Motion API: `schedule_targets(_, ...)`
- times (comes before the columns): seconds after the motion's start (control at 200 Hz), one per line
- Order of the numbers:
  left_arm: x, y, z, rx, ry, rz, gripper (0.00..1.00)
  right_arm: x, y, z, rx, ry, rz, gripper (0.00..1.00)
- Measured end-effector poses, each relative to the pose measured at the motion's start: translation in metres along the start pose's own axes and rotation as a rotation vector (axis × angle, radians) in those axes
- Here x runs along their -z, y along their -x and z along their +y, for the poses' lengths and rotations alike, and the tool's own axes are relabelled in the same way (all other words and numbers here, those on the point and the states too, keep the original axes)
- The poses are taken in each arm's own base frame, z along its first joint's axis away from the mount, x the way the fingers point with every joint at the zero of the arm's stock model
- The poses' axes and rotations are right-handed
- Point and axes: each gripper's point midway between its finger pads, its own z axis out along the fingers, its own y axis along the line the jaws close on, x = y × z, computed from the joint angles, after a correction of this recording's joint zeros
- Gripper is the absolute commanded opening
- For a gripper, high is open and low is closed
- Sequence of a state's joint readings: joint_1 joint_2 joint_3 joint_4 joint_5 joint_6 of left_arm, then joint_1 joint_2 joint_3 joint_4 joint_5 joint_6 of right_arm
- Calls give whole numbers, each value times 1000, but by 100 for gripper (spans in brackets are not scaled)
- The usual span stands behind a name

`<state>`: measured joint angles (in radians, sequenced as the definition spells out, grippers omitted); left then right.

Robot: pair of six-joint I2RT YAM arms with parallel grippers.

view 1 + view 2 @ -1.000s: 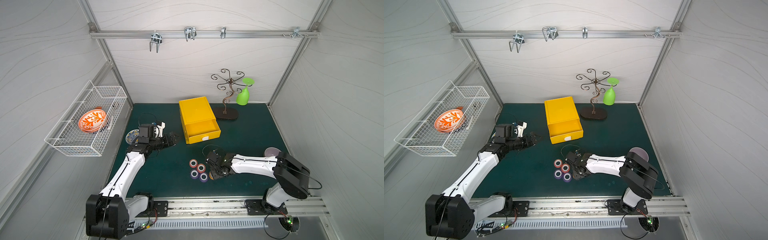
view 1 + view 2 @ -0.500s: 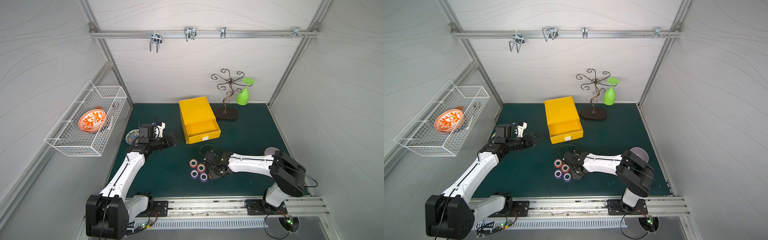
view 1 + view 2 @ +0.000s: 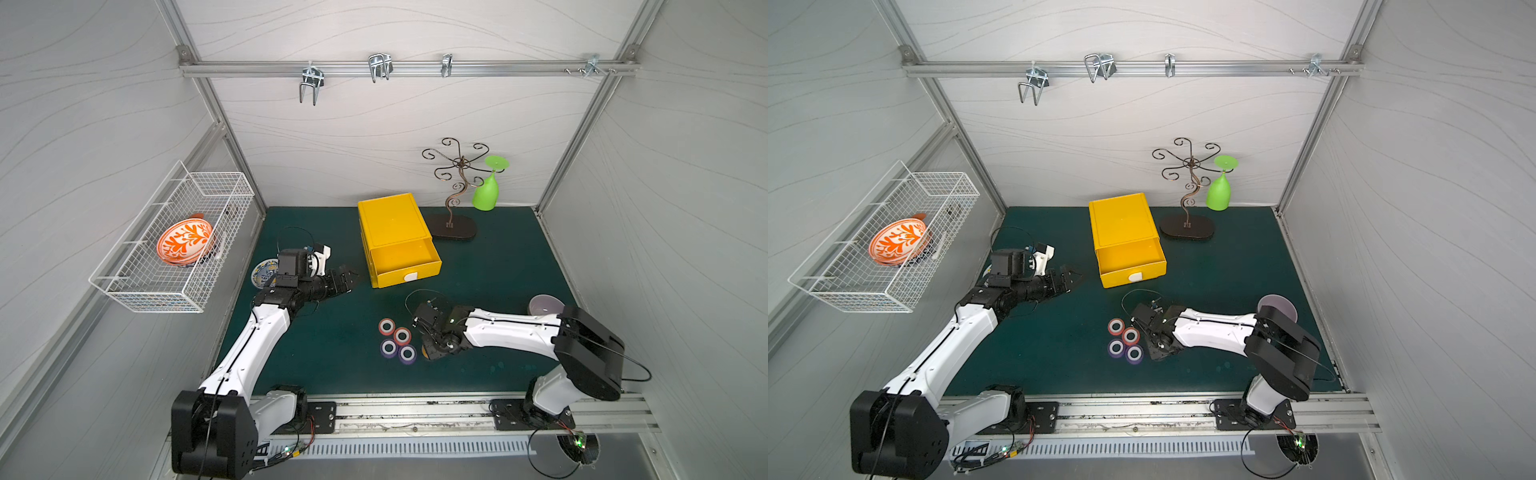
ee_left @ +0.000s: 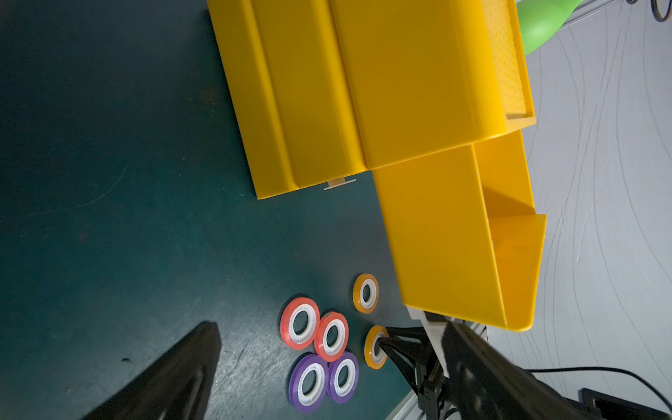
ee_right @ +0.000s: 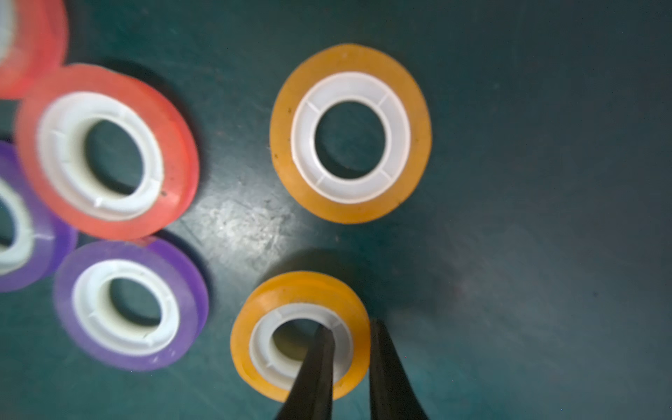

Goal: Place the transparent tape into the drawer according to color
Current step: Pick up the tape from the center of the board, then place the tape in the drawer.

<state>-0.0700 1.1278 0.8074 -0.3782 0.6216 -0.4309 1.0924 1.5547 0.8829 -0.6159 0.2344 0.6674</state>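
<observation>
Closing over the last second, the right jaws had gone from partly open to clamped on one orange tape roll [image 5: 300,336], with one finger inside its white core and the other outside its rim. Whether the roll had left the surface [image 3: 332,374] could not be told. It lay out in front of the yellow cabinet [image 3: 390,218], with the second orange roll [image 5: 351,132] close by, not touching it, and nearer the cabinet. Just beside these sat a tight cluster of two red rolls [image 3: 386,326] [image 3: 402,336] and two purple rolls [image 3: 389,347] [image 3: 407,353], the purple pair farther from the cabinet than the red. The cabinet's top drawer [image 3: 409,253] stood pulled out toward the rolls. The right arm [image 3: 511,332] stretched low across the surface in front of the cabinet. The left arm [image 3: 266,332] held its left jaws spread wide and gripping nothing, near the cabinet's front corner. A curly metal stand [image 3: 453,226] with a green glass [image 3: 486,195] stood just beside the cabinet's back corner.
</observation>
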Motion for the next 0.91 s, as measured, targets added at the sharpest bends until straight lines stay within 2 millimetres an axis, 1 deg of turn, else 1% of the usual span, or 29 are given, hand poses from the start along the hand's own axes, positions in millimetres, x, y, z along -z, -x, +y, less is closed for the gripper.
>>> schedule_targets(0.18, 0, 0, 0, 0, 0, 0, 99, 25, 11, -4, -30, 40, -66, 0)
schedule_targets(0.305, 0, 0, -1, 0, -4, 2, 100, 43, 17, -15, -61, 47, -99, 0)
schedule_targets(0.41, 0, -1, -2, 0, -10, 5, 100, 64, 26, -22, -83, 61, -138, 0)
schedule_targets(0.64, 0, -2, -5, 0, -27, 13, 100, 125, 65, -25, -102, 127, -277, 0)
schedule_targets(0.78, 0, -3, -7, 0, -39, 20, 100, 153, 88, -25, -93, 147, -345, 0)
schedule_targets(0.906, -1, -5, -6, 4, -42, 26, 100, 183, 116, -23, -84, 168, -429, 0)
